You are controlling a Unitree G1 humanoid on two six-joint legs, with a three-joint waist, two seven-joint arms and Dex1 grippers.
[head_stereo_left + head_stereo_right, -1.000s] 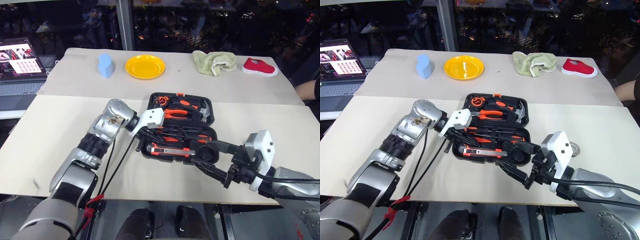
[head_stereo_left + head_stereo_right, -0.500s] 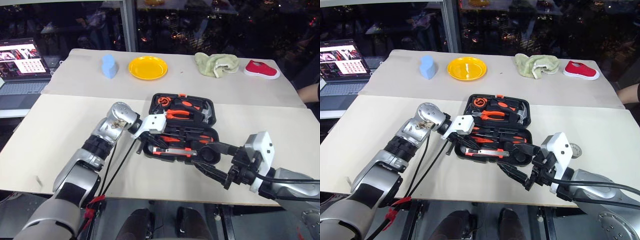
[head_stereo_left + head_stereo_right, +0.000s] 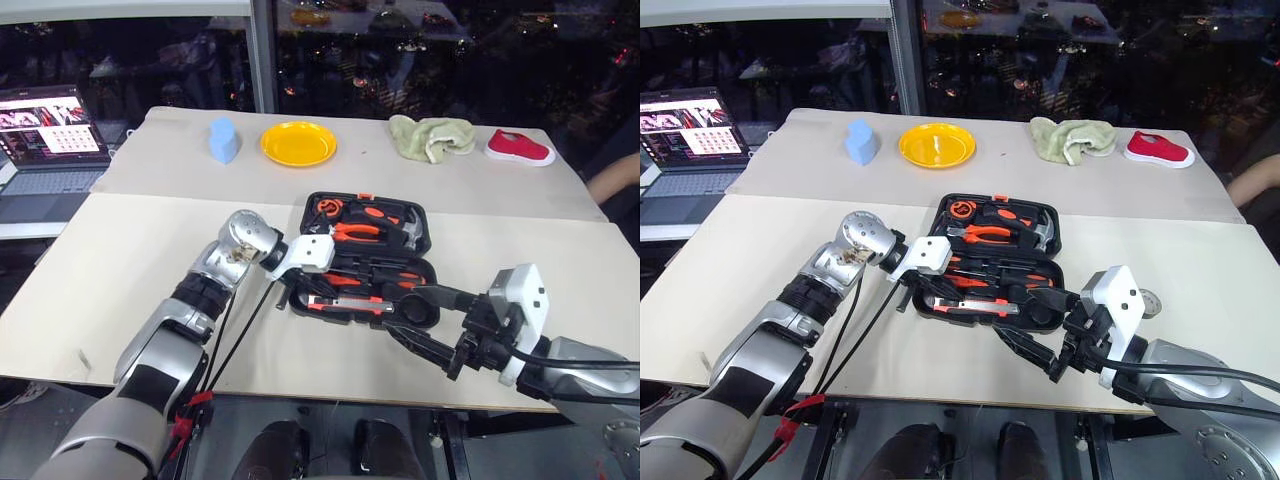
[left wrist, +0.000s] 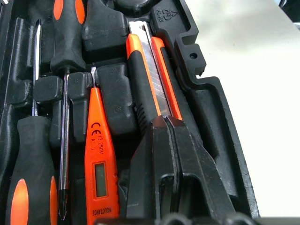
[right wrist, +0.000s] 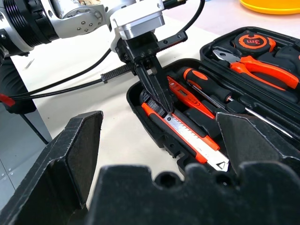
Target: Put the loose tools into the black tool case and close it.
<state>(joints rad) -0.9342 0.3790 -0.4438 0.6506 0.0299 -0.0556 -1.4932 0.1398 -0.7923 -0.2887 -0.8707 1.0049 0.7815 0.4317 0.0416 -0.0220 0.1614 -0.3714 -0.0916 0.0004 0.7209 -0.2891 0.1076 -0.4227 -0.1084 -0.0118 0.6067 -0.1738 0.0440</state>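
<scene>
The black tool case [image 3: 427, 238] lies open in the middle of the table. In its near half rest the orange-and-black utility knife [image 4: 149, 70], the slim orange tester screwdriver [image 4: 97, 154] and two black-and-orange-handled screwdrivers [image 4: 65, 28] [image 4: 29, 187], each in a recess. My left gripper [image 4: 167, 123] is shut, its joined tips resting on the knife's handle end at the case's near left. My right gripper [image 3: 402, 310] hovers at the case's near right corner, open, its fingers [image 5: 70, 154] wide apart with nothing between them. I cannot make out the tape roll.
Orange-handled pliers [image 5: 262, 70], a tape measure [image 5: 251, 42] and a hammer [image 3: 405, 225] fill the case's far half. At the table's far side lie a yellow plate [image 3: 298, 143], a blue object [image 3: 224, 140], a green cloth [image 3: 430, 135] and a red shoe [image 3: 518, 148]. A laptop [image 3: 45, 130] stands far left.
The view has shifted a little. My left gripper has sunk slightly onto the knife in the case, still shut. The right gripper has kept still and open.
</scene>
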